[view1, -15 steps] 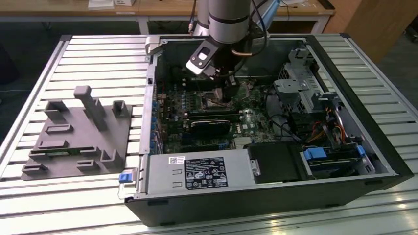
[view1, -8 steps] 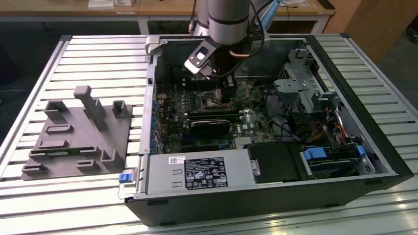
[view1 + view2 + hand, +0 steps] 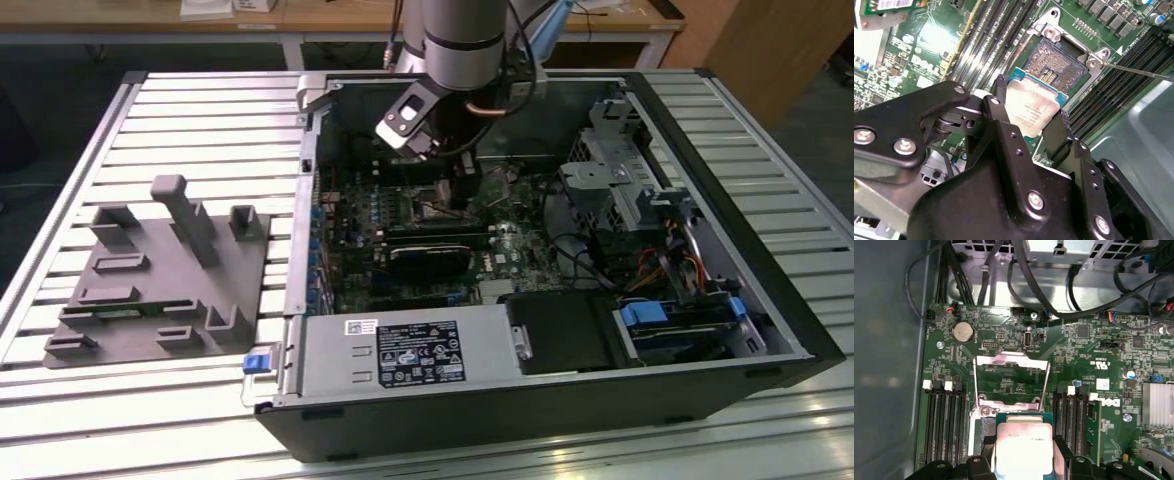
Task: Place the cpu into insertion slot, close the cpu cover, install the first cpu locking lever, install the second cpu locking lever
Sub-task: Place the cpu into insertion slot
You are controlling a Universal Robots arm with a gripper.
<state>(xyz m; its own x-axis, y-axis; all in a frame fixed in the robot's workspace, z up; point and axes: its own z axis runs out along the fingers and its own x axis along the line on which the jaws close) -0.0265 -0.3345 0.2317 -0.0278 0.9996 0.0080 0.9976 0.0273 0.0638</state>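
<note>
My gripper [image 3: 1032,101] is shut on the cpu [image 3: 1031,111], a flat silver-topped chip with a green edge, pinched on two opposite sides between the black fingers [image 3: 1000,97]. The cpu hangs tilted just over the near edge of the insertion slot [image 3: 1055,67], whose dark contact field lies bare inside its silver rim. In the first wrist view the cpu [image 3: 1021,447] covers most of the slot, and the cpu cover [image 3: 1011,360] is swung back, open, over the green board. Thin locking lever wires [image 3: 1046,382] stand beside it. In the exterior view the gripper [image 3: 451,178] reaches down into the open computer case.
Long black memory slots [image 3: 944,425] flank the socket on both sides. A coin battery [image 3: 963,331], black cables [image 3: 1054,300] and a finned heatsink [image 3: 1158,402] lie nearby. The drive cage [image 3: 625,175] and power supply [image 3: 400,352] bound the case. A grey fixture [image 3: 160,270] stands on the exterior view's left.
</note>
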